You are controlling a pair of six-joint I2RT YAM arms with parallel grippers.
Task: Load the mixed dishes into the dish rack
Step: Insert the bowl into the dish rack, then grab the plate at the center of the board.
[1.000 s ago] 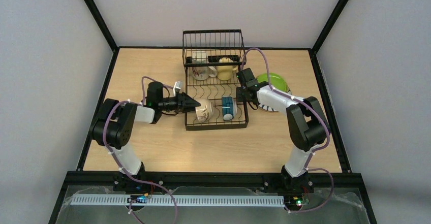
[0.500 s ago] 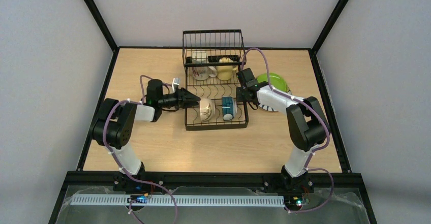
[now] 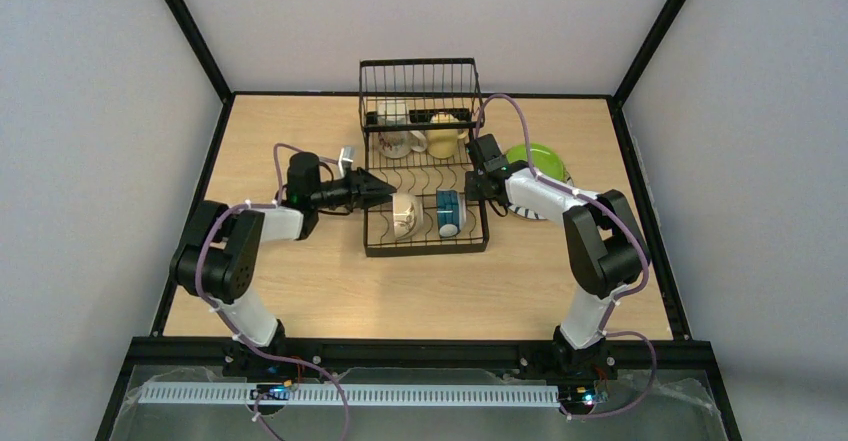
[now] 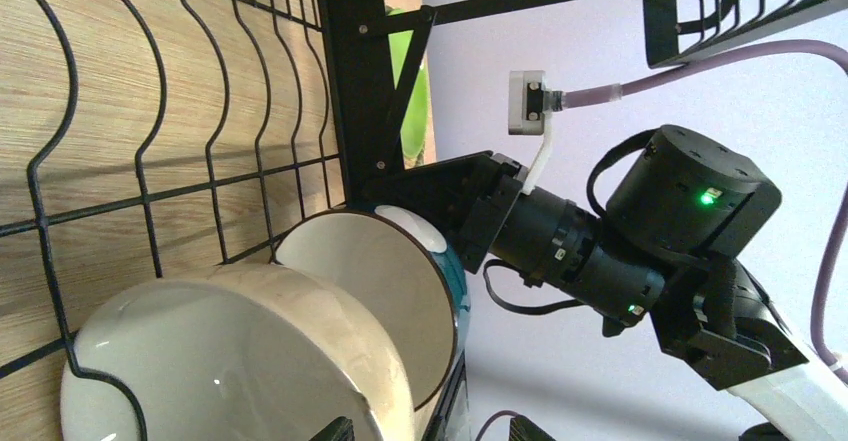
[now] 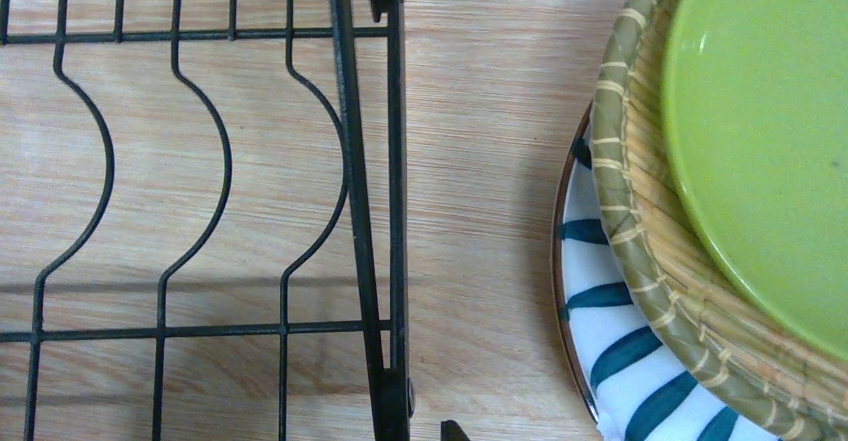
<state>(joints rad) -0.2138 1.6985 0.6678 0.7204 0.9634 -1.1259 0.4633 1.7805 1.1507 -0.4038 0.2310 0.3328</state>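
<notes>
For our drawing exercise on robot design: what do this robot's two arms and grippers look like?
The left arm and right arm have black joint housings and white link shells, with lilac cables looping along them. The left gripper and right gripper are black. A green light glows near the right wrist.

Dish rack (image 4: 350, 81) black metal wire; mug (image 4: 250, 351) glossy; tan plate (image 5: 640, 211) woven.

A robotics lab test cell is showing: plain grey walls (image 3: 90, 161) and a black frame (image 3: 188, 31) are closing in the wooden counter (image 3: 300, 291) around the left pincer (image 3: 388, 195), and purple cables (image 4: 700, 59) are trailing ahead of it, where a green status light (image 4: 708, 198) is glowing.
</notes>
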